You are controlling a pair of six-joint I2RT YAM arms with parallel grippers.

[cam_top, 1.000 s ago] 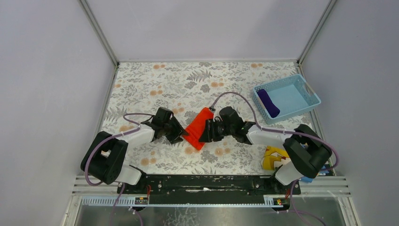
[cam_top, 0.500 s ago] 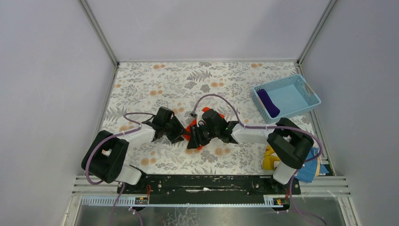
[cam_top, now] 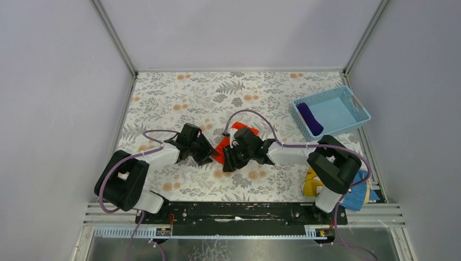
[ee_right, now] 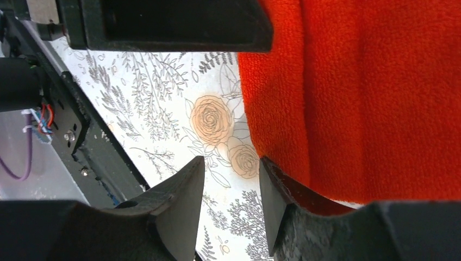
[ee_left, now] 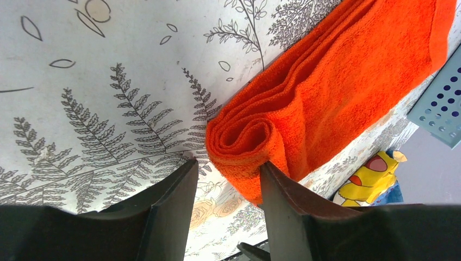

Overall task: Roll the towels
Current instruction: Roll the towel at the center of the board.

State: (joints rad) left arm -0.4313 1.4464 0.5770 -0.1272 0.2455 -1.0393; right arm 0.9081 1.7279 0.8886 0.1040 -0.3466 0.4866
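Observation:
The orange-red towel [cam_top: 219, 147] lies mid-table between my two grippers, mostly hidden by them, with one corner showing behind the right wrist. In the left wrist view its near end [ee_left: 244, 136] is curled into a loose roll just past the fingertips. My left gripper [cam_top: 209, 156] [ee_left: 228, 169] is open; its right finger [ee_left: 282, 196] touches the roll. My right gripper [cam_top: 228, 159] [ee_right: 231, 169] is open, and the towel [ee_right: 369, 98] drapes over the outer side of its right finger. The purple towel [cam_top: 309, 119] lies rolled in the blue basket [cam_top: 348, 103].
A yellow-and-blue printed cloth [cam_top: 316, 184] lies at the near right beside the right arm's base, and also shows in the left wrist view [ee_left: 369, 174]. The black base rail [cam_top: 239, 209] runs along the near edge. Grey walls enclose the flowered table [cam_top: 179, 98].
My right gripper has moved left and nearer, up against the left gripper. The orange-red towel, which lay as a long flat strip, is now bunched and curled shorter. The left gripper has barely moved.

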